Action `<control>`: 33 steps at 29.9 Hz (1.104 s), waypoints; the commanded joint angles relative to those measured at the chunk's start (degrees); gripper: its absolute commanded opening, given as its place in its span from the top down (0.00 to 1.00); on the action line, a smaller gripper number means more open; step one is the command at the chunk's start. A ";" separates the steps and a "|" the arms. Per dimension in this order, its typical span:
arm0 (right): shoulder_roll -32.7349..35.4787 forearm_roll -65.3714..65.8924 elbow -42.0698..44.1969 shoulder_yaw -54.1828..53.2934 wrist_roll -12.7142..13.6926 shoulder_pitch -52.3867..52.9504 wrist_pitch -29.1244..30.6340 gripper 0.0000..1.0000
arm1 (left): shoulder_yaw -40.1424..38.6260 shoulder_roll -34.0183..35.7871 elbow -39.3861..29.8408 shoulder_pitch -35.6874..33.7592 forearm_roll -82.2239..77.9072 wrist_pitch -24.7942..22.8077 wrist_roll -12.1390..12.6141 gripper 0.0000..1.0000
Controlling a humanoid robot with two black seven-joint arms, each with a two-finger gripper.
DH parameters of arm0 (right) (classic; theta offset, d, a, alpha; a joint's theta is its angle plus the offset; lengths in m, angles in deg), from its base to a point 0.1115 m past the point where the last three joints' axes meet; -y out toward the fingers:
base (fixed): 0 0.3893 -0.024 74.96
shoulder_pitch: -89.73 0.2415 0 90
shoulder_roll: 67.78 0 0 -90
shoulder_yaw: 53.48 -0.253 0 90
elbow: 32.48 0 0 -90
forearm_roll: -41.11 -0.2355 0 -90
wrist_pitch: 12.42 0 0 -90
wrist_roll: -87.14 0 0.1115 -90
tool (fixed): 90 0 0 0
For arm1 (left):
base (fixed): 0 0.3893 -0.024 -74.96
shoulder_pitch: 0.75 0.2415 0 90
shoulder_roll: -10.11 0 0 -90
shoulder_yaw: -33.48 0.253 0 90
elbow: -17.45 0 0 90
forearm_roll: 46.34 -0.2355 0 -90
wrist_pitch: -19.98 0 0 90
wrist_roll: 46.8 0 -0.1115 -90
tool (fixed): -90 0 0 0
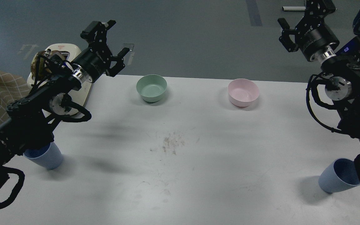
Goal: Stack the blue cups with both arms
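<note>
Both blue cups (47,157) (336,180) are sitting well apart on the surface (180,162), unstacked. Left tool (112,36) is hanging spread and empty; right tool (305,14), I cannot tell.

Left blue cup (46,157): pale periwinkle tumbler, upright, near table's front-left edge, rim partly hidden by arm. Right blue cup (337,177): identical, upright, darker interior visible, front-right, well apart.

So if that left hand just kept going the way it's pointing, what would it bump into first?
Probably nothing: the left hand points up and away over the table's far edge toward bare floor. Depth is hard to judge.
</note>
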 commanded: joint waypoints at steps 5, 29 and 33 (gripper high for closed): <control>-1.01 0.03 -0.25 -0.38 -0.01 -2.44 0.02 0.00 | -0.12 -0.35 -0.26 2.22 -0.31 0.00 0.06 0.02; -1.88 0.38 0.11 -0.12 -0.01 -2.35 0.02 0.00 | -2.31 -3.43 3.08 1.16 -0.05 0.00 -2.74 0.02; -2.41 0.47 0.19 -0.03 -0.01 -2.17 0.02 0.00 | -2.31 -3.78 3.08 0.90 -0.05 0.00 -2.75 0.02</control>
